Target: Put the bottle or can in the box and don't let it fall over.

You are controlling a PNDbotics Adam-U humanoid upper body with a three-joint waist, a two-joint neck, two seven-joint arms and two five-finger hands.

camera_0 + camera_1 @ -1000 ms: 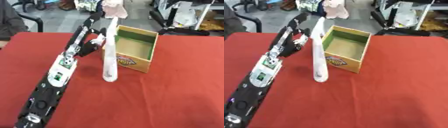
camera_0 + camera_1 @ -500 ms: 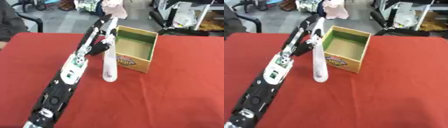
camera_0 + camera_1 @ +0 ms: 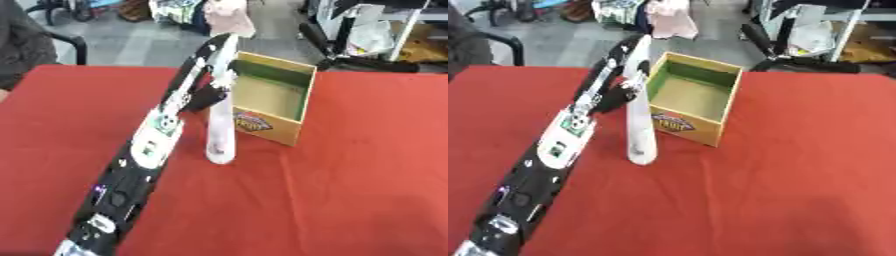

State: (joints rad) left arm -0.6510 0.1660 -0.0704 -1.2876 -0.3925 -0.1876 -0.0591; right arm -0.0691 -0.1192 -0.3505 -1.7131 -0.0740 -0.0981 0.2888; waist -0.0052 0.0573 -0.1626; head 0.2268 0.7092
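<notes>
A tall, slim white bottle [image 3: 220, 125] stands upright on the red table [image 3: 350, 190], close to the left front wall of an open cardboard box [image 3: 265, 125] with a green inside. My left arm reaches in from the lower left. Its dark left hand [image 3: 205, 97] is against the bottle's left side at mid height, fingers curled round it. The bottle's base rests on the cloth. My right hand shows in neither view.
Beyond the table's far edge lie a grey floor, a pink object [image 3: 229, 12] and dark equipment [image 3: 359, 45]. A seated person's dark sleeve [image 3: 22, 47] is at the far left corner. Bare red cloth stretches to the right of the box and in front of it.
My left arm has swung to the right and the hand has closed in on the bottle from its left. Bottle and box stand where they were.
</notes>
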